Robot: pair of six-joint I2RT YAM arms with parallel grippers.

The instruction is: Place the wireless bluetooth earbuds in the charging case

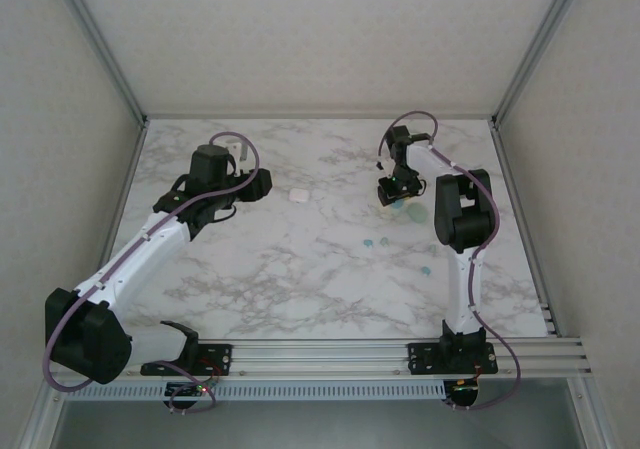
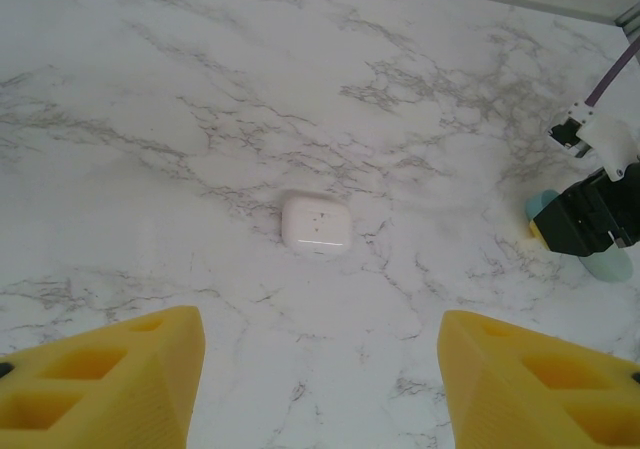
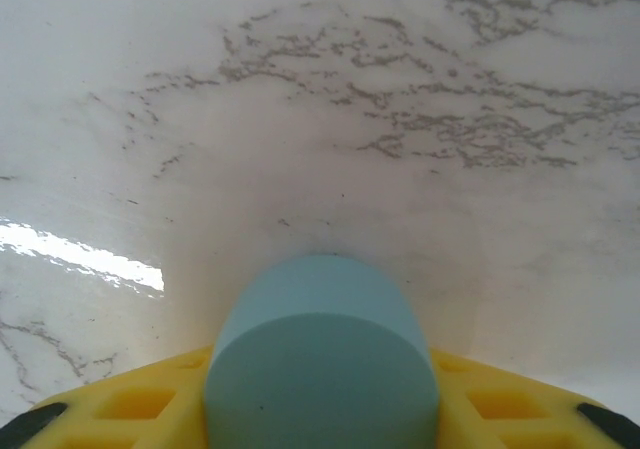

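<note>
My right hand [image 3: 320, 414] grips the case [image 3: 322, 349] just right of the desk's [image 1: 290, 269] centre; a skewed hold could let it twist or pop free. My left hand [image 2: 320, 379] hangs wide. The buds [image 1: 368, 241] lie loose nearby, tiny, easily fumbled.

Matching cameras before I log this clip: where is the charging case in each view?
Top external: charging case right of centre, at the right pincer.
Left wrist: charging case at far right edge, under that black pincer.
Right wrist: charging case bottom centre, between yellow fingers.
Shared landmark: the right pincer gripping it.
</note>
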